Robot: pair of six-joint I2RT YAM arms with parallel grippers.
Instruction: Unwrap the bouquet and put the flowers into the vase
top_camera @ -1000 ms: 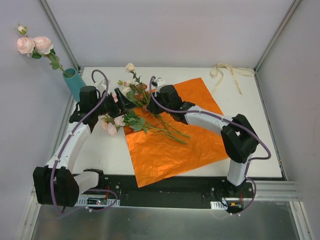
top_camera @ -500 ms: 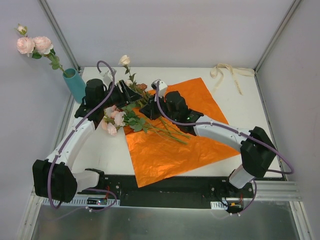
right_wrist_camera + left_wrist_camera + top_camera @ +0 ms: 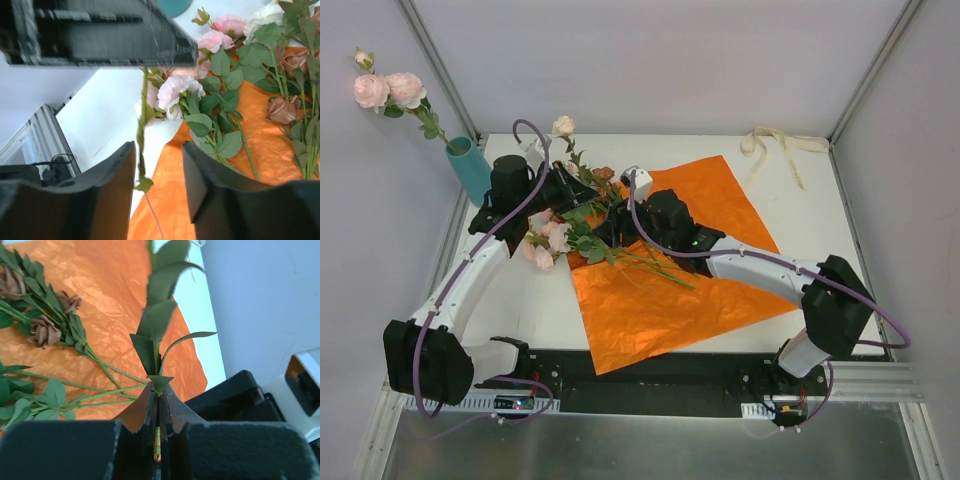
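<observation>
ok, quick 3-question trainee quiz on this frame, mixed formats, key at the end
1. True or false: the teal-blue cylindrical vase holds pale pink roses.
2. The left end effector is shut on: A) a thin green leafy stem; B) a strip of tape; C) nothing.
3. Fill in: the cream ribbon lies in the white table's far ___ corner, by the robot's own sides.
Key: 1 true; 2 A; 3 right.
</observation>
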